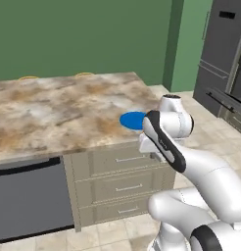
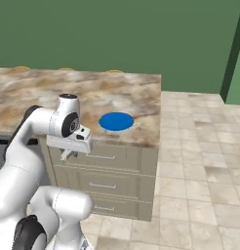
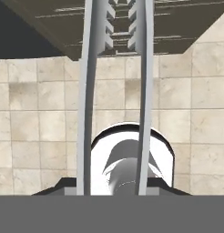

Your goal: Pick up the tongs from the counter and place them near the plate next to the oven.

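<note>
The plate (image 2: 116, 121) sits on the counter (image 2: 53, 93) near its front edge, toward the right end. Drawers (image 2: 108, 172) stack below it (the hand hangs just before them), and tiled floor (image 2: 200, 161) stretches right of the counter.
</note>
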Controlling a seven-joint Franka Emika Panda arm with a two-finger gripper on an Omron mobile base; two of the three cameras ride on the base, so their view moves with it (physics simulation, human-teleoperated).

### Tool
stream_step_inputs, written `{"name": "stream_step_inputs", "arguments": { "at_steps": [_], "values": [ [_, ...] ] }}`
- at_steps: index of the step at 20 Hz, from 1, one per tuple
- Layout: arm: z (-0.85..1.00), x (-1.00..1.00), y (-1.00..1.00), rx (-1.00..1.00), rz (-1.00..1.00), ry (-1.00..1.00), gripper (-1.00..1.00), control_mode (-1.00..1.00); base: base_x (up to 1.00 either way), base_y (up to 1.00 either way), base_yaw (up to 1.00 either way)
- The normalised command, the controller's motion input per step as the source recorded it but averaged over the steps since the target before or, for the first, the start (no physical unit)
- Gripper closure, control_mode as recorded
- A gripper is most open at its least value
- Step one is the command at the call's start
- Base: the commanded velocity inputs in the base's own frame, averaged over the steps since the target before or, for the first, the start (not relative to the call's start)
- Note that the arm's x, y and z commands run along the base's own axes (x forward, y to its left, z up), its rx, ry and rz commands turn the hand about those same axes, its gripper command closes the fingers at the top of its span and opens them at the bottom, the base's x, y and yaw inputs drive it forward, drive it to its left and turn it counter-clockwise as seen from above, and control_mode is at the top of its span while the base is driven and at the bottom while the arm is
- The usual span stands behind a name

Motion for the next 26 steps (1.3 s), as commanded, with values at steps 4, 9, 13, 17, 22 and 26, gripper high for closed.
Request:
{"name": "stream_step_inputs", "arguments": {
  "at_steps": [4,9,13,17,22,26],
  "values": [
    [0.00,0.00,0.00,0.00,0.00,0.00,1.00,1.00,1.00,0.24,-0.14],
    [0.00,0.00,0.00,0.00,0.00,0.00,1.00,1.00,0.91,0.32,-0.05],
    [0.00,0.24,0.16,0.00,0.00,0.06,1.00,-1.00,0.36,0.20,0.00],
    [-0.14,0.17,0.37,0.00,0.00,0.03,1.00,-1.00,0.00,0.00,0.00],
    [-0.36,0.43,0.39,0.00,0.00,0.02,1.00,-1.00,0.00,0.00,0.00],
    [-0.46,0.47,0.37,0.00,0.00,0.00,1.00,-1.00,0.00,0.00,0.00]
  ]
}}
